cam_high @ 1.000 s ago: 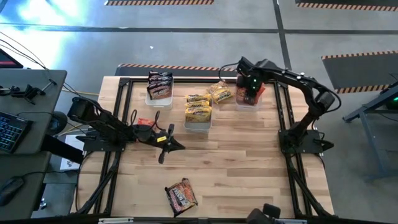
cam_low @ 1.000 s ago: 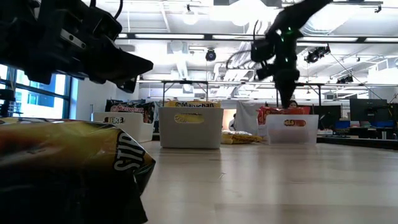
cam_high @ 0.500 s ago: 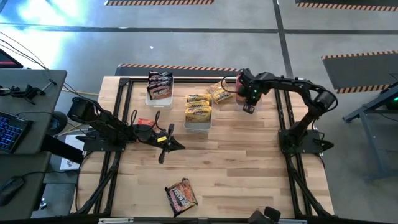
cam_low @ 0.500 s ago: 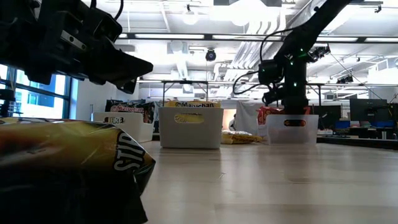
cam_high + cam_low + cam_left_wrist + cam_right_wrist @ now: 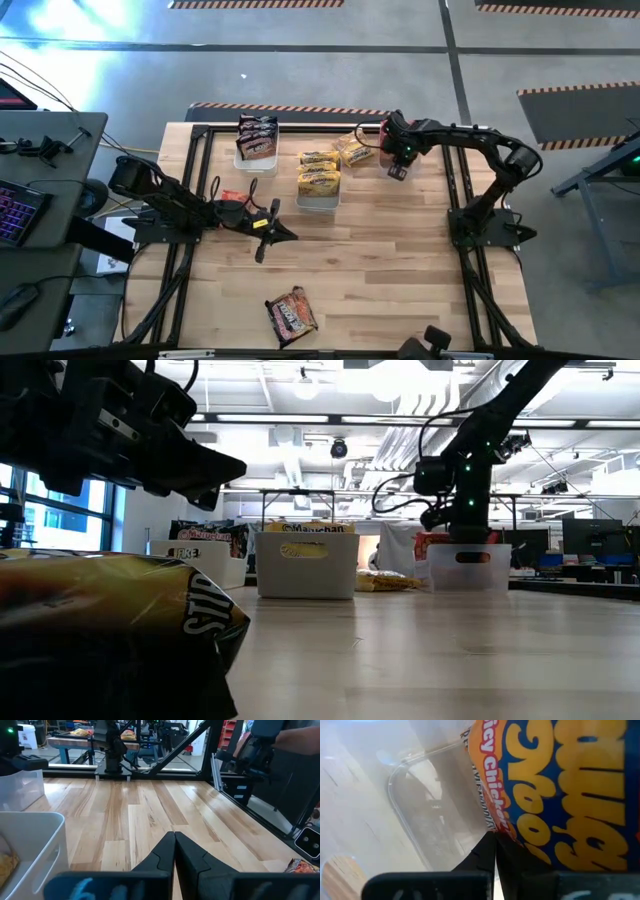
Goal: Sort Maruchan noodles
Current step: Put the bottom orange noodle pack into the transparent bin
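Note:
My right gripper (image 5: 494,840) is shut and points steeply down into the clear bin (image 5: 470,570) at the table's far right. Its tips sit at the edge of a red-orange noodle packet (image 5: 560,790) that lies in the bin. My left gripper (image 5: 174,840) is shut with nothing in it, and hovers level over the table's left middle (image 5: 285,235). A bin of dark brown-black packets (image 5: 257,140) and a bin of yellow packets (image 5: 318,180) stand on the table's far side. A yellow packet (image 5: 355,150) lies loose between the bins. A dark packet (image 5: 291,314) lies near the front edge. My right gripper's shut fingertips (image 5: 487,851) come from above and meet the red-orange packet at its printed edge (image 5: 492,822), inside the bin. Whether they pinch that edge or only rest against it, I cannot tell. The packet lies in the bin.
A small red-orange packet (image 5: 232,196) lies on the table beside the left arm. A black frame (image 5: 455,170) runs round the table's edges. Bare wood (image 5: 400,270) lies open in the middle and right front. The dark packet fills the low view's near left (image 5: 110,630).
My right gripper has gone down from above the far right bin into it and has tipped steeper.

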